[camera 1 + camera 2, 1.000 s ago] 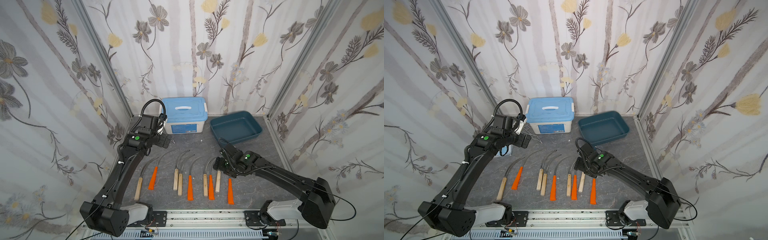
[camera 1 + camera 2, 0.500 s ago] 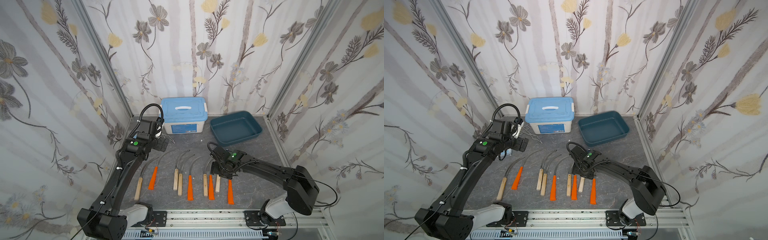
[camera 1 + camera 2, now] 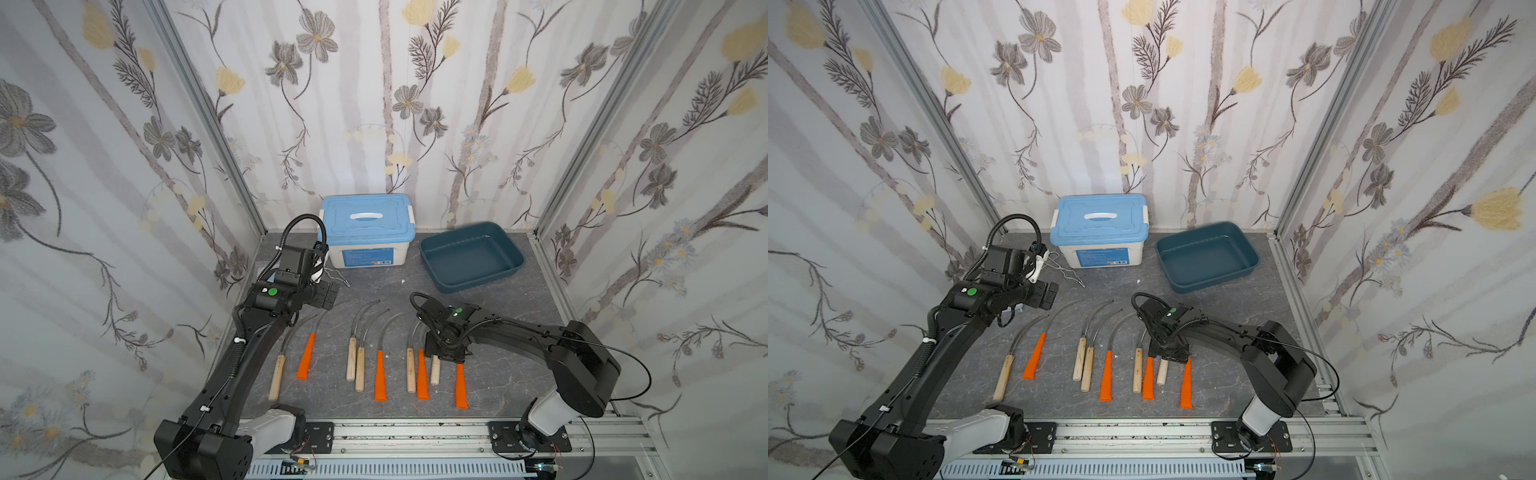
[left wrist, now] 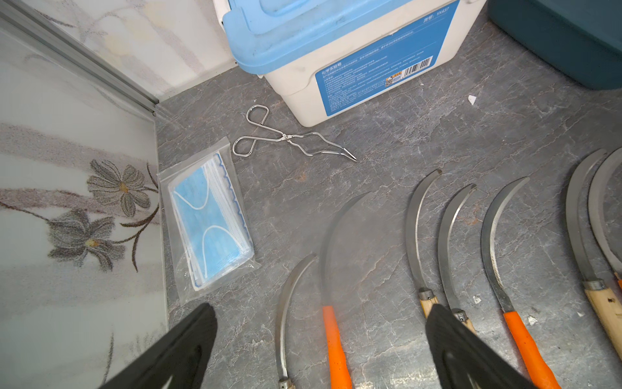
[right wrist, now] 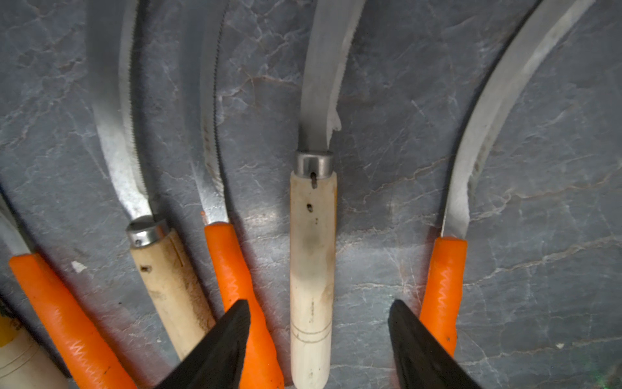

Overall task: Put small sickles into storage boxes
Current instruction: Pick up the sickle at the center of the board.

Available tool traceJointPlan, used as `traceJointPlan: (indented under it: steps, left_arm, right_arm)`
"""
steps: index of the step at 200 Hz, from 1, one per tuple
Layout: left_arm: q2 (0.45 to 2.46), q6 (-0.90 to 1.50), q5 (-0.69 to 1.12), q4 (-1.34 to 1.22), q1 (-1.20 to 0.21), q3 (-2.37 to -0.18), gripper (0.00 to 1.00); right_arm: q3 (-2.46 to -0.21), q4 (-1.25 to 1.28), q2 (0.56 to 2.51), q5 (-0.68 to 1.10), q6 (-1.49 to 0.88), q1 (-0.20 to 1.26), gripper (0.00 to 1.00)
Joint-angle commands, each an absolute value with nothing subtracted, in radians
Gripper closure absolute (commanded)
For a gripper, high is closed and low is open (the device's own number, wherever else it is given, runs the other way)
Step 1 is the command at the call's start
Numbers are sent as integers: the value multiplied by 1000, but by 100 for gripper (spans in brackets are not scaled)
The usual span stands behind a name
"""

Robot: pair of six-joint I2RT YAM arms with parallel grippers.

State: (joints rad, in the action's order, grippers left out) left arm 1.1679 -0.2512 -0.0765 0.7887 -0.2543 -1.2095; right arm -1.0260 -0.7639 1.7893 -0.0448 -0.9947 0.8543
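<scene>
Several small sickles lie in a row on the grey table, with orange or pale wooden handles. My right gripper (image 5: 319,303) (image 3: 446,355) is low over the row's right end. It is open, its jaws astride the pale wooden handle of one sickle (image 5: 313,235) (image 3: 435,372), with gaps on both sides. One orange handle lies just outside the right finger, another runs under the left finger. My left gripper (image 4: 319,308) (image 3: 326,295) hangs wide open and empty above the blades at the row's left end. The teal storage box (image 3: 478,282) (image 3: 1212,278) stands empty at the back right.
A white box with a light blue lid (image 3: 365,232) stands at the back, left of the teal box. Metal wire tongs (image 4: 286,138) and a bag of blue face masks (image 4: 208,229) lie near the back left corner. Flowered walls close three sides.
My right gripper has come down towards the front onto the handles and its jaws have narrowed around the wooden handle. The left gripper has shifted slightly forward, still wide open.
</scene>
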Motion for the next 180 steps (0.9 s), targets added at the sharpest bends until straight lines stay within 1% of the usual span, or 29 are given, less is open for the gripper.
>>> traceJointPlan:
  steps: [1,59,93,115,158,180]
  left_arm:
    - [1158,-244,-69,772,-253,-1202,0]
    - [1134,-249,-49,770,-254,-1169,0]
    - [1131,-255,-54,767,-254,-1165,0]
    - [1125,-261,-51,763,-253,-1157,0]
    - [1111,-265,-44,762,-253,-1134,0]
    - [1099,-276,-41,761,-254,-1122,0]
  right_arm:
    - [-1025,-734,1804,-65,-985,847,34]
    - [-1066,-723,1871,-46,-957,833,35]
    - [-1060,-722,1874,-48,-959,832,33]
    - [-1057,-724,1878,-45,-954,832,38]
    - [-1057,-730,1892,-48,-949,833,36]
    - [-1058,-730,1904,-49,-942,832,36]
